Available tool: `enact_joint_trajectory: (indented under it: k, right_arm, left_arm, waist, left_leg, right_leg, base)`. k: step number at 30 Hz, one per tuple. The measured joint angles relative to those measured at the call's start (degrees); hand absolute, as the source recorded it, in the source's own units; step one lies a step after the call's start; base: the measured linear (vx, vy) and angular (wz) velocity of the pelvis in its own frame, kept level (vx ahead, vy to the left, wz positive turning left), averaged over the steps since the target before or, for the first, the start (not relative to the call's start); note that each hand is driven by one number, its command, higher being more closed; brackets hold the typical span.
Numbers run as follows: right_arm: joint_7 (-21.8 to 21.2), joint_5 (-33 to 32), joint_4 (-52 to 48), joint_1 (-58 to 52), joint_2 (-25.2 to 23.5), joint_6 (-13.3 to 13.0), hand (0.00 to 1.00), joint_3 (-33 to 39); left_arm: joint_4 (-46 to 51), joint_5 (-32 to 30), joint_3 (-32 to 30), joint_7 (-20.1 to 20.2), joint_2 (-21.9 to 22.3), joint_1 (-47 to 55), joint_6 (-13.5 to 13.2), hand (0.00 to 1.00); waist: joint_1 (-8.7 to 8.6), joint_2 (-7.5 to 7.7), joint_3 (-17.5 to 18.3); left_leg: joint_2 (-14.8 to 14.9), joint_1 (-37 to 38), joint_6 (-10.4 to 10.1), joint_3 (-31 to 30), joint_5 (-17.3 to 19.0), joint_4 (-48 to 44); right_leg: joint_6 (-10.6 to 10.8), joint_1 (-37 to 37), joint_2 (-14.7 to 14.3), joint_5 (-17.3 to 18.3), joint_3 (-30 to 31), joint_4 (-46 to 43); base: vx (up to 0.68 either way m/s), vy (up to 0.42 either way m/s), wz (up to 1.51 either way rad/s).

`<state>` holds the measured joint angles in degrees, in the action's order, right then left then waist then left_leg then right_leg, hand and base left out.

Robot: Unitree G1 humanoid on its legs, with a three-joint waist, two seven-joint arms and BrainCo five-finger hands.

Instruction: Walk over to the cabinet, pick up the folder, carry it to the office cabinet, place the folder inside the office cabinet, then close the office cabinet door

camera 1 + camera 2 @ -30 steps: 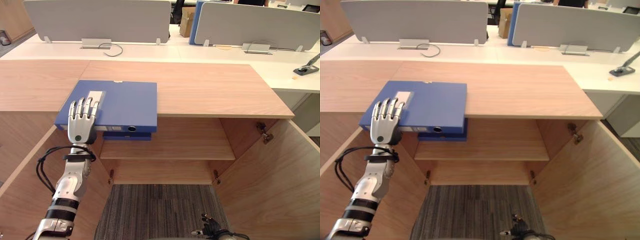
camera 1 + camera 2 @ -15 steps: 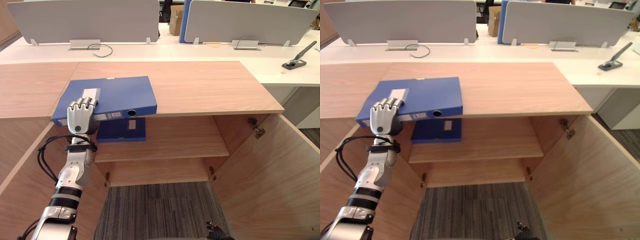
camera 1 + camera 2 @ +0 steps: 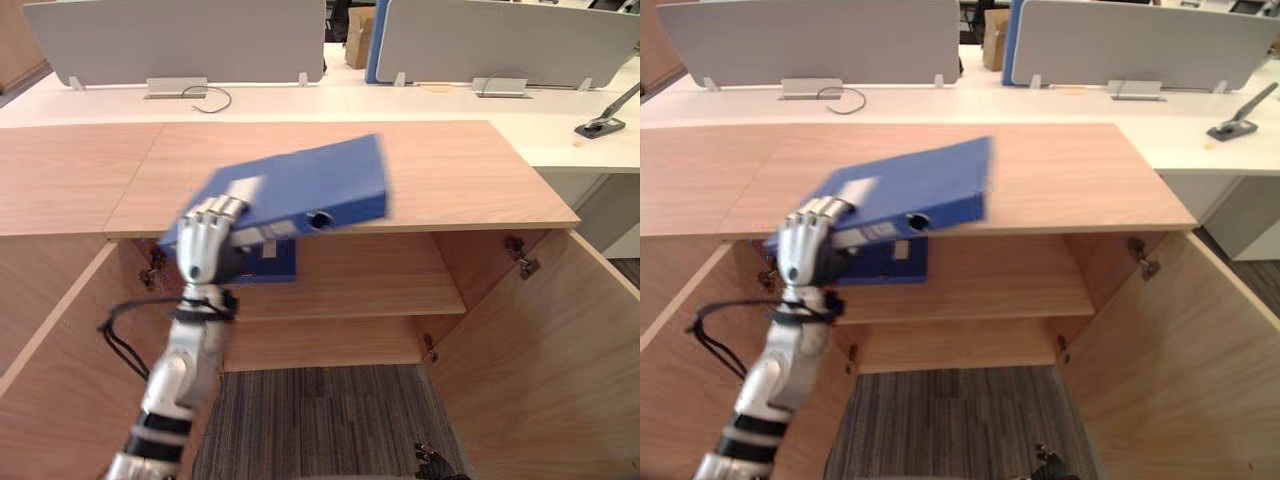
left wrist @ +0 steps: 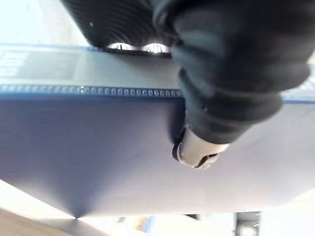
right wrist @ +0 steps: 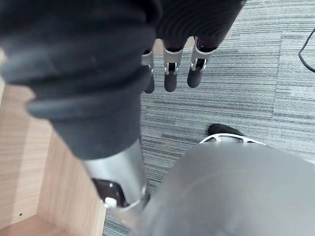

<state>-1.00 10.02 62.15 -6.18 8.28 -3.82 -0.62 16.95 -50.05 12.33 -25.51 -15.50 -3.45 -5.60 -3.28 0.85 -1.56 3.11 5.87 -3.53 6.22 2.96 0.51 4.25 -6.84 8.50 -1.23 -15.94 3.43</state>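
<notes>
One step in hand: picking up the folder (image 3: 300, 190); I judge this to be the lift, with placing and door-closing not yet done.
Left hand (image 3: 205, 245): left of centre in the head views, fingers curled over the folder's spine end, thumb (image 4: 197, 152) pressed against its underside.
Folder's place: in that grip and tilted, right end raised over the cabinet top (image 3: 460, 180), gripped end past the front edge.
Folder's look: blue, stiff and thick, with a pale label and a round finger hole on the spine.
Next move: probably lift it higher and turn it nearly upright above the cabinet, clear of the second blue folder (image 3: 262, 265) lying at the shelf's left.
Door (image 3: 560, 340): swung open, lower right.
Right hand (image 5: 170, 73): hanging over the carpet (image 5: 236, 59), fingers straight and loose, holding nothing.
</notes>
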Motion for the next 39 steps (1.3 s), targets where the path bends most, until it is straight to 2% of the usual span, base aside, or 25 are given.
enact_joint_trajectory:
  k: [2, 3, 4, 5, 6, 7, 8, 10, 11, 13, 14, 15, 17, 18, 20, 23, 28, 32, 38, 39]
  right_arm:
    - [0.0, 0.0, 0.7, 0.2, 0.0, 0.3, 0.00, 1.3]
    - [0.0, -0.1, 0.7, 0.2, 0.0, 0.3, 0.00, 1.6]
    - [0.1, -0.5, 0.8, 0.2, 0.1, 0.4, 0.00, 1.7]
    - [0.1, -1.5, 0.9, 0.2, 0.3, 0.5, 0.00, 1.8]
    - [0.1, -2.2, 0.9, 0.2, 0.4, 0.5, 0.00, 1.8]
    - [0.0, -2.7, 0.9, 0.2, 0.4, 0.6, 0.00, 1.8]
    - [0.1, -4.7, 0.9, 0.6, 0.5, 1.0, 0.00, 1.8]
    - [0.4, -7.5, 0.7, 1.2, 0.5, 1.6, 0.00, 1.8]
    - [1.6, -12.7, 0.2, 3.8, -0.5, 2.5, 0.00, 2.4]
    - [3.0, -18.2, -0.1, 10.5, -2.2, 2.8, 0.00, 3.0]
    - [5.7, -22.7, -3.6, 13.8, -3.5, 1.6, 0.00, 3.8]
    - [6.5, -25.3, -15.4, 12.6, -5.5, 0.7, 0.00, 6.1]
    - [8.2, -26.9, -32.3, 9.6, -7.1, -1.2, 0.00, 6.5]
    - [10.0, -26.7, -41.7, 8.4, -7.2, -3.4, 0.00, 7.1]
    - [13.0, -26.6, -52.2, 7.6, -7.7, -6.4, 0.00, 10.9]
    - [15.4, -25.2, -60.9, 6.4, -8.6, -7.6, 0.00, 14.2]
    - [15.7, -24.6, -68.2, 7.3, -9.1, -9.0, 0.00, 14.0]
    - [14.8, -25.5, -70.2, 13.9, -7.1, -9.8, 0.00, 14.0]
    - [11.5, -33.1, -70.6, 20.8, -2.7, -10.6, 0.00, 11.3]
    - [10.0, -36.3, -70.5, 22.4, -1.7, -10.6, 0.00, 9.8]
  left_arm:
    - [5.9, 10.0, 5.6, 4.6, 3.3, 4.3, -6.0, 1.00]
    - [6.8, 13.4, 6.4, 6.1, 3.9, 5.1, -7.0, 1.00]
    - [7.8, 22.2, 7.2, 9.2, 4.4, 6.2, -8.8, 1.00]
    - [8.4, 31.9, 6.9, 12.0, 4.5, 7.0, -9.3, 1.00]
    - [8.6, 36.6, 6.6, 13.4, 4.4, 7.4, -9.5, 1.00]
    - [9.0, 45.7, 5.8, 16.4, 4.2, 8.2, -9.6, 1.00]
    - [10.3, 58.9, 4.9, 19.9, 3.8, 10.1, -9.6, 1.00]
    - [12.7, 68.3, 4.3, 21.8, 3.7, 12.2, -9.7, 1.00]
    - [14.8, 75.2, 4.7, 22.4, 3.5, 13.3, -10.1, 1.00]
    - [15.5, 80.5, 5.6, 22.9, 3.3, 13.4, -10.4, 1.00]
    - [15.5, 83.7, 6.4, 23.4, 3.4, 13.9, -10.4, 1.00]
    - [16.3, 84.5, 6.0, 23.5, 4.2, 16.4, -10.4, 1.00]
    - [17.5, 85.7, 4.7, 23.4, 5.1, 20.8, -10.6, 1.00]
    - [17.4, 87.0, 3.6, 23.3, 5.9, 22.9, -10.6, 1.00]
    - [17.3, 88.9, 2.2, 23.3, 6.4, 24.2, -10.4, 1.00]
    - [17.3, 88.8, 1.3, 23.3, 6.3, 25.0, -9.9, 1.00]
    - [17.3, 84.4, 1.0, 23.6, 6.4, 25.1, -8.9, 1.00]
    - [17.3, 80.8, 0.9, 24.5, 7.1, 25.1, -8.4, 1.00]
    - [17.3, 78.6, 0.8, 24.8, 7.4, 25.0, -8.1, 1.00]
    - [17.3, 77.7, 0.9, 24.8, 7.4, 25.0, -7.9, 1.00]
  waist:
    - [0.41, -0.63, 0.4]
    - [0.43, -0.76, 0.5]
    - [0.44, -1.19, 0.3]
    - [0.44, -1.54, 0.4]
    - [0.49, -1.66, 0.4]
    - [0.63, -1.79, 0.4]
    - [1.05, -1.89, 0.4]
    - [1.55, -1.87, 0.4]
    - [2.47, -1.79, 0.4]
    - [3.24, -1.73, 0.4]
    - [3.91, -1.69, 0.3]
    - [4.62, -1.80, 0.4]
    - [4.62, -1.85, 0.4]
    - [4.52, -1.66, 0.3]
    - [4.20, -0.91, -0.1]
    - [3.42, 0.13, -0.8]
    - [3.15, 0.43, -0.9]
    - [3.15, 0.51, -0.9]
    - [3.22, 0.81, -1.1]
    - [3.21, 0.88, -1.2]
  left_leg:
    - [0.1, -0.6, 0.0, -0.2, 0.0, -0.2]
    - [0.1, -1.0, 0.1, -0.2, 0.1, -0.4]
    - [0.1, -1.4, 0.1, -0.3, 0.1, -0.8]
    - [0.2, -1.8, 0.1, -0.3, 0.1, -1.0]
    - [0.2, -1.8, 0.1, -0.4, 0.1, -1.1]
    - [0.2, -1.8, 0.1, -0.6, 0.1, -1.2]
    - [0.4, -2.0, 0.0, -0.9, 0.1, -1.3]
    - [0.4, -2.4, 0.0, -1.2, 0.1, -1.3]
    - [0.4, -3.5, 0.0, -2.0, 0.1, -1.5]
    - [0.4, -4.7, -0.1, -2.7, -0.5, -2.0]
    - [0.5, -4.8, -0.1, -3.1, -0.9, -2.0]
    - [0.5, -4.7, -0.1, -3.6, -0.9, -2.0]
    - [0.5, -4.7, -0.1, -3.8, -0.9, -2.0]
    - [0.4, -4.6, -0.1, -3.8, -0.9, -1.9]
    - [0.3, -4.4, -0.1, -3.8, -0.9, -1.9]
    - [0.2, -2.7, 0.0, -3.6, -0.7, -1.6]
    - [0.2, -2.5, 0.1, -2.8, -0.6, -1.7]
    - [0.3, -2.3, 0.1, -2.6, -0.6, -1.7]
    - [0.3, -2.4, 0.1, -2.5, -0.6, -1.7]
    - [0.3, -2.3, 0.1, -2.5, -0.6, -1.6]
  right_leg:
    - [0.0, 0.6, 0.0, 0.0, 0.2, -0.5]
    - [0.0, 1.0, 0.0, 0.0, 0.3, -0.6]
    - [0.0, 1.3, 0.0, 0.0, 0.4, -0.8]
    - [0.1, 1.6, 0.0, 0.1, 0.4, -1.0]
    - [0.3, 1.6, 0.0, 0.2, 0.4, -1.0]
    - [0.5, 1.6, 0.0, 0.4, 0.4, -1.2]
    - [0.8, 1.6, 0.0, 0.8, 0.4, -1.7]
    - [0.8, 2.0, -0.1, 1.1, 0.4, -2.2]
    - [0.9, 2.9, -0.1, 1.3, 0.1, -2.5]
    - [0.9, 4.0, -0.1, 1.1, -0.3, -2.8]
    - [0.8, 4.1, -0.2, 0.9, -0.6, -2.9]
    - [0.8, 3.9, -0.3, 0.9, -1.1, -2.7]
    - [0.8, 3.6, -0.2, 0.9, -1.1, -2.7]
    - [0.8, 3.6, -0.1, 0.9, -1.1, -2.7]
    - [0.8, 3.2, 0.1, 0.9, -1.1, -2.7]
    - [0.8, 1.6, 0.1, 0.9, -0.8, -2.6]
    - [0.8, 1.9, 0.2, 0.9, 0.2, -2.5]
    - [0.9, 1.9, 0.0, 0.7, 0.5, -2.5]
    - [0.9, 1.9, 0.0, 0.7, 0.5, -2.4]
    - [0.9, 1.9, 0.0, 0.7, 0.5, -2.4]
  base:
    - [-0.02, 0.013, 0.04]
    - [-0.03, 0.008, -0.01]
    - [-0.05, 0.002, -0.02]
    - [-0.06, -0.003, -0.01]
    - [-0.07, -0.010, 0.02]
    - [-0.07, -0.015, 0.04]
    - [-0.09, -0.018, 0.05]
    - [-0.08, -0.011, 0.07]
    - [-0.09, -0.009, 0.14]
    - [-0.05, -0.010, 0.18]
    - [-0.01, -0.011, 0.23]
    - [-0.01, -0.009, 0.24]
    - [0.02, 0.013, 0.13]
    - [0.05, 0.036, 0.02]
    - [0.04, 0.042, -0.02]
    - [0.00, 0.034, -0.08]
    - [-0.06, 0.032, -0.10]
    - [-0.03, 0.009, -0.03]
    - [0.00, 0.000, 0.00]
    - [0.00, 0.000, 0.00]
